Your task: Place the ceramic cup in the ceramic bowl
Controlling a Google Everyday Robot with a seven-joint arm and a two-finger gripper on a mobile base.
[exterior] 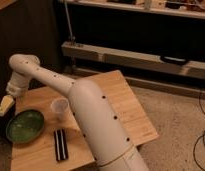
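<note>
Gripper [5, 106] partly hidden near ceramic bowl [25, 126]

Ceramic bowl [25, 126]: glossy green, darker rim. Ceramic cup [59, 108], right of the bowl: pale whitish. Gripper [5, 106], just above-left of the bowl: cream-yellow. Arm [91, 107]: white, dotted with small black spots (strung along its length). Table [127, 106]: light honey wood, faint plank lines. Flat block [60, 144], lower right of the bowl: black, pale lengthwise stripes. Floor [176, 115]: speckled grey-beige.
</note>
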